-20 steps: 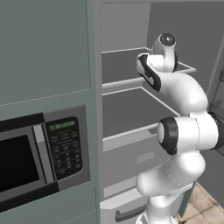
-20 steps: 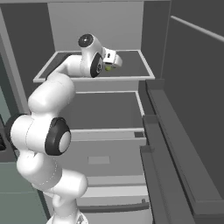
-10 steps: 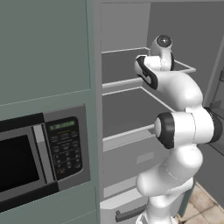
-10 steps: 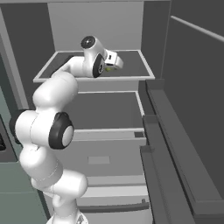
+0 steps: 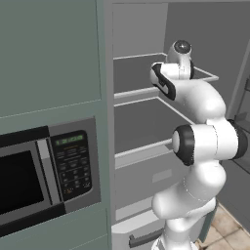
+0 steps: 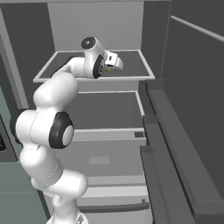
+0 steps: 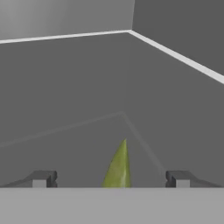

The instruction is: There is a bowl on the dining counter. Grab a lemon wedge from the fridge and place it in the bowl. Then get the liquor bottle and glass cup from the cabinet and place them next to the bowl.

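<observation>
The gripper (image 7: 110, 178) stands wide open, holding nothing, its fingertips either side of the lemon wedge (image 7: 118, 167) on the fridge (image 6: 131, 74) upper shelf (near the front) — closing off-centre could squirt the thin wedge away.

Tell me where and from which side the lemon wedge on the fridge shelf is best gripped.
Grip the lemon wedge across its narrow flanks, coming straight along the hand view's line. It stands as a thin sliver, tip up, centred between the open end effector's fingertips, so closing should pinch its sides. Its lower part is hidden.
</observation>
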### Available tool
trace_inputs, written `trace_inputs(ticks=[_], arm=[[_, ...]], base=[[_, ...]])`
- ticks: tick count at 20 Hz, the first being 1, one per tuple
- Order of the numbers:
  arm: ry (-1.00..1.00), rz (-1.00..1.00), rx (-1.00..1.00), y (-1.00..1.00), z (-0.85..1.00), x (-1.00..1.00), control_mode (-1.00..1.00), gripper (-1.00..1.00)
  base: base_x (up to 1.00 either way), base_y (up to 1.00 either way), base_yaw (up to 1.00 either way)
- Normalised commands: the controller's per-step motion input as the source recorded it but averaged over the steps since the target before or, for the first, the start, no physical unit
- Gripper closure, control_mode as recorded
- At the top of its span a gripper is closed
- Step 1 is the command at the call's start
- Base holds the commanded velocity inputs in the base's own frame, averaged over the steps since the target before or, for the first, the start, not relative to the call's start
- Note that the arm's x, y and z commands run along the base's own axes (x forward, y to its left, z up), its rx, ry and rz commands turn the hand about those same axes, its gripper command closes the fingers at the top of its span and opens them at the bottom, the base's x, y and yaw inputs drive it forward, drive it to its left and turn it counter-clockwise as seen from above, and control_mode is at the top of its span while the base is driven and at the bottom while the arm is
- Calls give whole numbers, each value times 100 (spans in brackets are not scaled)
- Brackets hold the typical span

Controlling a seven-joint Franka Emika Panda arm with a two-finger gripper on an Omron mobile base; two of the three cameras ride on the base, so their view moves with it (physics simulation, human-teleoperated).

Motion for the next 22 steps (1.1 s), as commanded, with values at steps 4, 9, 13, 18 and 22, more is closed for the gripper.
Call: trace_inputs(ticks=[4,9,13,18,22], arm=[[2,-2,0,0,-32,0,-100,100],[2,-2,0,0,-30,-1,-100,100],[0,-2,2,0,-21,-21,-100,100],[0,-2,4,0,-3,-51,-100,100],[-11,-2,9,0,46,-90,-100,100]], base=[[0,0,0],[0,0,0],[0,0,0],[0,0,0],[0,0,0]])
